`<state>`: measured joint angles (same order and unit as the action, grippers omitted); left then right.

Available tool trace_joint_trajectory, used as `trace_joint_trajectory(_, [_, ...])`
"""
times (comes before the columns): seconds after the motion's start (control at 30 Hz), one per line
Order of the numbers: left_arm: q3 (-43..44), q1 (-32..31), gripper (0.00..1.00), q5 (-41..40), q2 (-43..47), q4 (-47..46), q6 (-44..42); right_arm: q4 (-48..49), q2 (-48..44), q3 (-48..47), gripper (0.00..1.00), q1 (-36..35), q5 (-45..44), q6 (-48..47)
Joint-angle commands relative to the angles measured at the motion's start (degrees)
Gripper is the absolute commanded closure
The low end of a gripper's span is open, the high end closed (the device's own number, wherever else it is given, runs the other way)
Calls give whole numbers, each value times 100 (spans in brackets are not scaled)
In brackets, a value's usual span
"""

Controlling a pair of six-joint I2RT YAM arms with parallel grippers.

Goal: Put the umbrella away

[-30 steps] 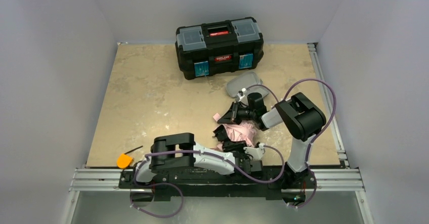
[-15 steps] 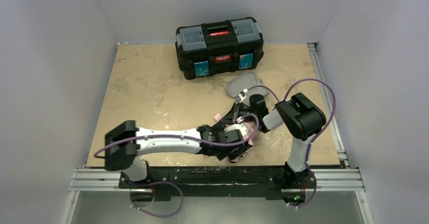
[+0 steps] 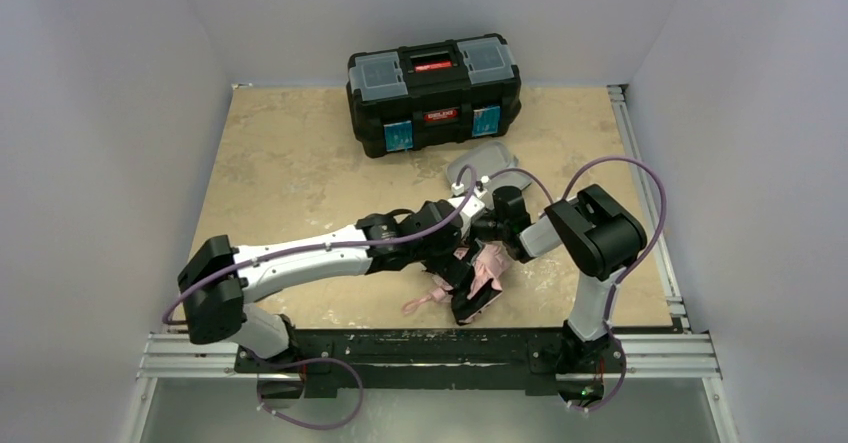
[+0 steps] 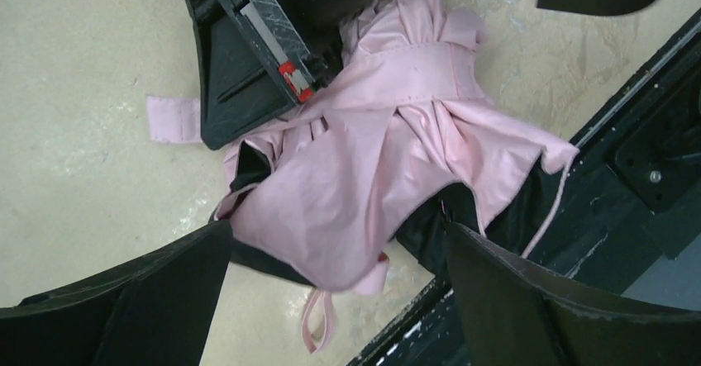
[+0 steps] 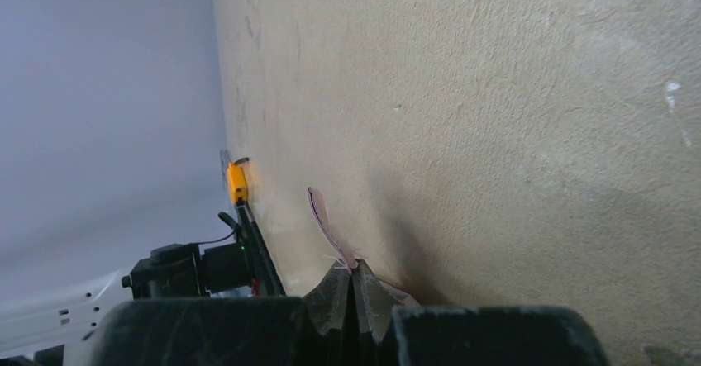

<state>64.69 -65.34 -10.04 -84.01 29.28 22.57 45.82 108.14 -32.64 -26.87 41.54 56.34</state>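
Right, tan table, black toolbox closed at the far edge, and the pink umbrella lies crumpled on the near side between the two arms, close to the front rail. Grey case sits just beyond it, near the toolbox. Left gripper hovers over the fabric, jaws spread wide, gripping nothing. Right gripper is clenched, a thin pink strip of the umbrella pinched at its tips
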Motion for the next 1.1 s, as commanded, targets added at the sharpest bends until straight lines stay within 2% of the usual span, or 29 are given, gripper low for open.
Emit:
trace_joint_trajectory(0.0, [-81,311,0,605,-432,-960,74,-339,-196,102,100,25,-58,-256])
trace_joint_trajectory(0.13, [-66,532,0,957,-1094,-1253,-19,-353,-241,116,100,28,-53,-261])
trace_joint_trajectory(0.33, [-456,527,0,1098,-1822,-1743,-5,-390,-278,70,100,35,-15,-245])
trace_joint_trajectory(0.53, [-796,185,1,728,-2110,-1843,48,-594,-373,-75,100,35,-6,-255])
trace_joint_trajectory(0.6, [-825,5,19,516,-2164,-1813,2,-709,-425,-171,100,40,-5,-268])
trace_joint_trajectory(0.8, [-738,-461,100,-406,-2115,-1437,-106,-1391,-738,-578,100,39,-45,-474])
trace_joint_trajectory(1.07, [-46,-856,100,-2209,-1943,-461,-886,-2423,-1427,-1202,100,40,-53,-676])
